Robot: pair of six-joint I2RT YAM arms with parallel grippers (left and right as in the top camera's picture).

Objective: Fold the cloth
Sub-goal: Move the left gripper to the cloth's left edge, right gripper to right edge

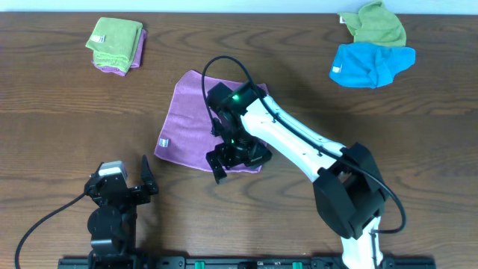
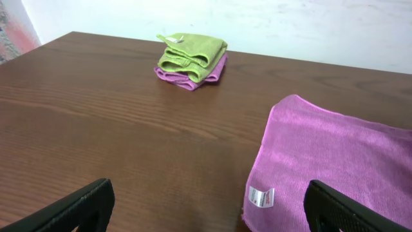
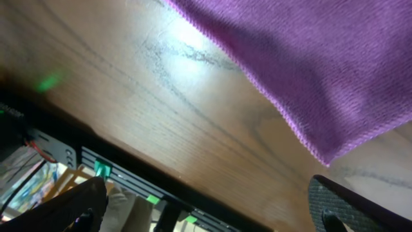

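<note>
My right gripper (image 3: 209,206) hangs over the near edge of the cloth (image 1: 196,112), which lies spread flat in the middle of the table (image 1: 60,127), unfolded. Its fingers (image 3: 67,207) are apart with nothing between them, and the cloth's near corner (image 3: 328,154) shows just ahead of them in my right wrist view. To do this well, I judge I should come down with one finger under that corner, pinch only the single layer at the hem, then carry it low across to the far edge so the fold lands square. My left gripper (image 2: 209,209) waits near the table's front, also spread and empty, facing the corner with the white tag (image 2: 261,196) (it could pin that side against dragging). A green-on-purple folded stack (image 1: 116,43) sits well off at the far left, and a green cloth (image 1: 377,22) and a blue cloth (image 1: 370,63) at the far right. My own cable loops over the cloth, so I would watch it.
</note>
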